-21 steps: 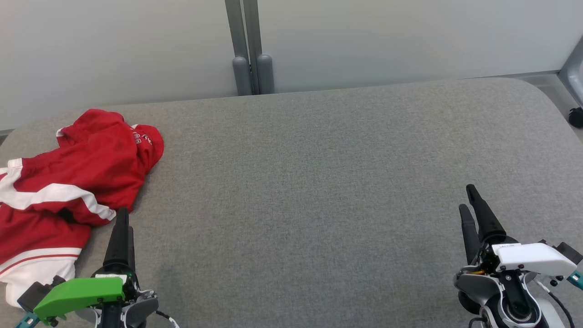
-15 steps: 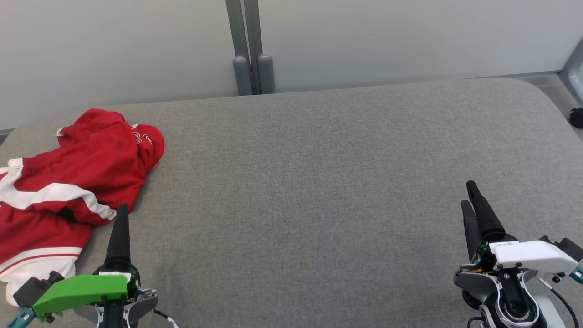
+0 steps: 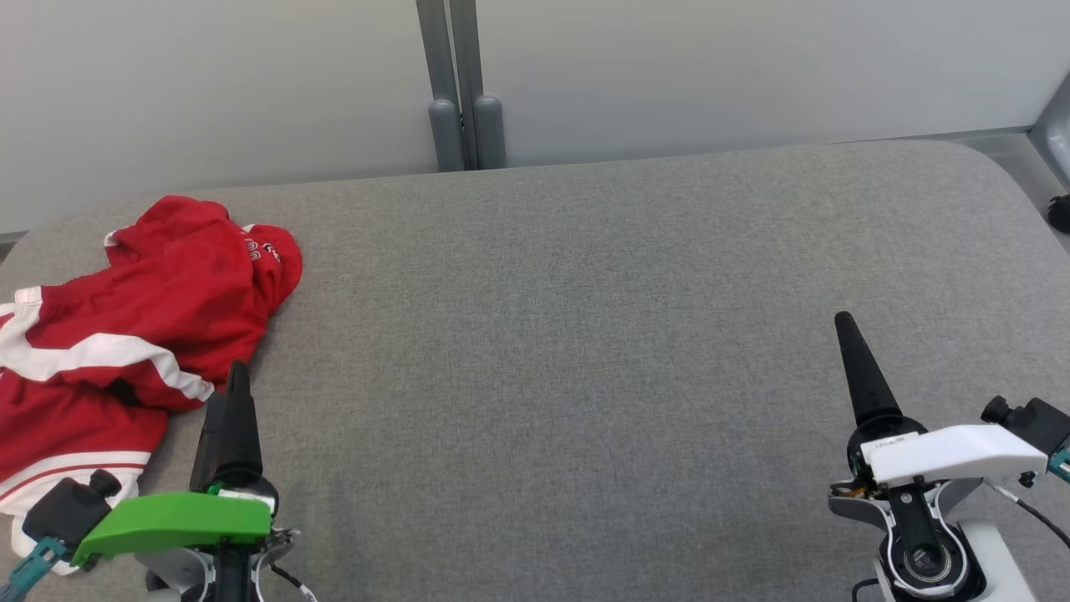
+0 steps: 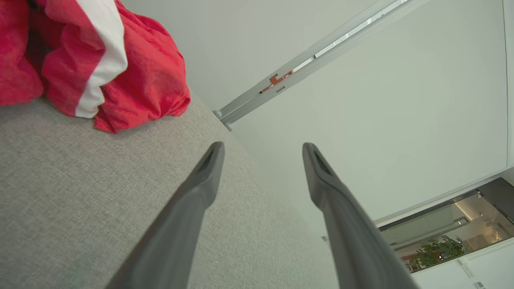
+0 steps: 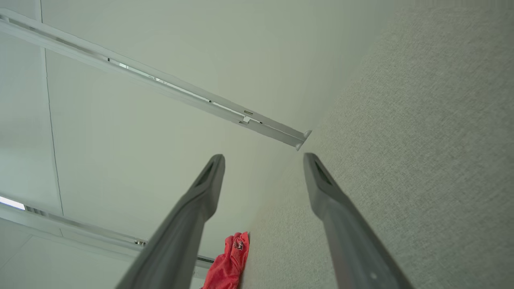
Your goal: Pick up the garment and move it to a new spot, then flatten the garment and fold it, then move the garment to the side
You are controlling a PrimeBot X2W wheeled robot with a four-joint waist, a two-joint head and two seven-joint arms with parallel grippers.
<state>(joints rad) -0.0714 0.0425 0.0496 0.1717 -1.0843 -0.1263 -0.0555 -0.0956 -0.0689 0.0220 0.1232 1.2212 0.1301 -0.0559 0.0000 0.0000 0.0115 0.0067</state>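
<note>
Left gripper [image 3: 232, 393] crept up-frame toward the garment [image 3: 142, 309] at frame left; right gripper [image 3: 848, 334] too. Both spread, empty. Risk: a single-layer pinch could drag it off the table [image 3: 585, 334] edge.

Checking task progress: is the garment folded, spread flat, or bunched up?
Bunched up: the garment lies in a rumpled heap at the table's left end, layers overlapping unevenly.

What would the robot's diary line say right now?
phase: pre-pickup | garment: crumpled, left end of table | left gripper: open, beside garment | right gripper: open, empty
</note>
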